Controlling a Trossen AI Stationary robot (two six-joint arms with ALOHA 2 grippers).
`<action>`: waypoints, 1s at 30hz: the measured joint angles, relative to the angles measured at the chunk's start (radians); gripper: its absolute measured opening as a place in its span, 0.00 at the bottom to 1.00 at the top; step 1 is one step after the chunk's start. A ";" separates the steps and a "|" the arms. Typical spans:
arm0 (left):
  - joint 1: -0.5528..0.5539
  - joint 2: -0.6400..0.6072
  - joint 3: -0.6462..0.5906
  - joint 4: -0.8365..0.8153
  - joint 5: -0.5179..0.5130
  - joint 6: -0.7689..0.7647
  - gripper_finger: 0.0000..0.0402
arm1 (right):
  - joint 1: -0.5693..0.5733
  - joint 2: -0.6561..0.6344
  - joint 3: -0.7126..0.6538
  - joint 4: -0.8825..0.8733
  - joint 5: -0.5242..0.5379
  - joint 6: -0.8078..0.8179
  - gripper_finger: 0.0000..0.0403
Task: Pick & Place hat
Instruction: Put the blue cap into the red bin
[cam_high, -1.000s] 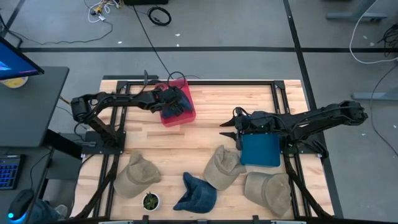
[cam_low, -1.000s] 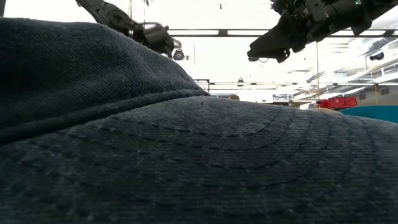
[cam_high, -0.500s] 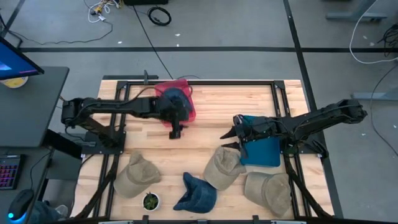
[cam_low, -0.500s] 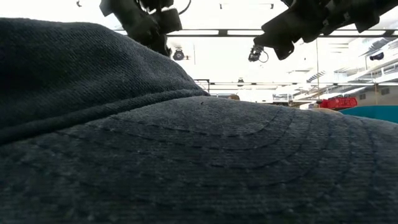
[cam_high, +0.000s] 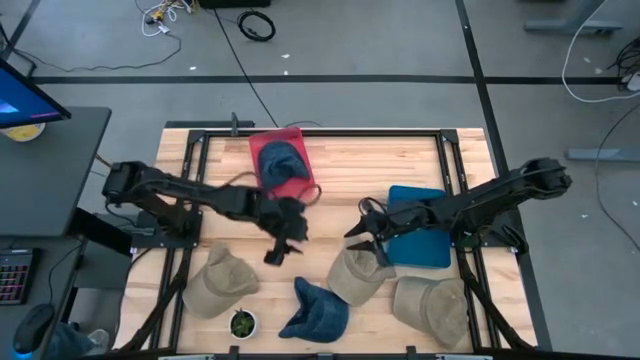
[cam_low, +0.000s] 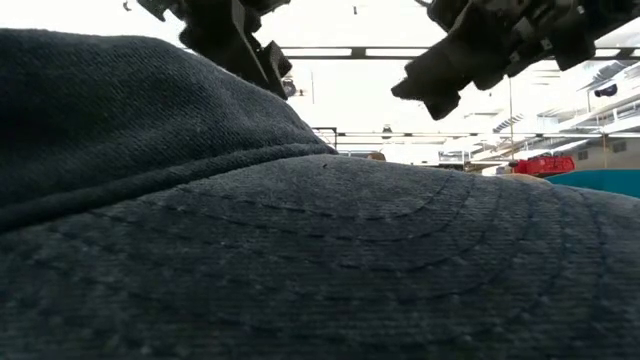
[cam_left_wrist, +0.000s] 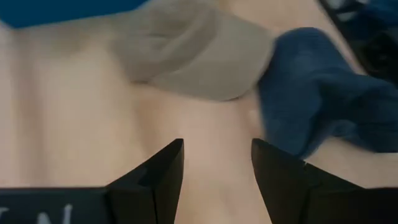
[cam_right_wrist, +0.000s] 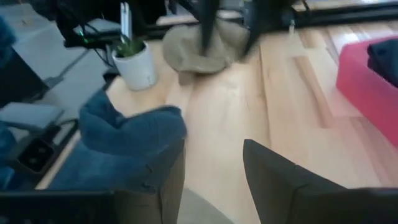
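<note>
Wood table (cam_high: 330, 175): hats, two bins and a small plant are carried.
Left gripper (cam_high: 278, 243): held open and empty over bare wood, near the blue hat (cam_high: 315, 310).
Red bin (cam_high: 268, 152): a dark hat (cam_high: 283, 162) is seen inside.
Right gripper (cam_high: 362, 236): spread open, empty, at the tan hat (cam_high: 357, 270), beside the blue bin (cam_high: 420, 240).

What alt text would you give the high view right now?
Both arms reach over the wooden table: the left gripper hangs open, empty, mid-table, and the right gripper is open above a tan hat. A blue hat lies in the red bin; another blue hat and two more tan hats lie along the front edge.
</note>
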 joint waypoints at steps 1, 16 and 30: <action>-0.022 0.018 0.000 0.024 0.001 -0.003 0.48 | -0.004 0.007 0.004 -0.008 0.000 -0.006 0.41; -0.233 0.231 0.000 0.323 0.001 -0.084 0.48 | -0.018 0.006 0.008 -0.089 0.003 -0.021 0.41; -0.230 0.350 -0.001 0.429 0.000 -0.100 0.40 | -0.017 0.006 0.008 -0.121 0.003 -0.016 0.41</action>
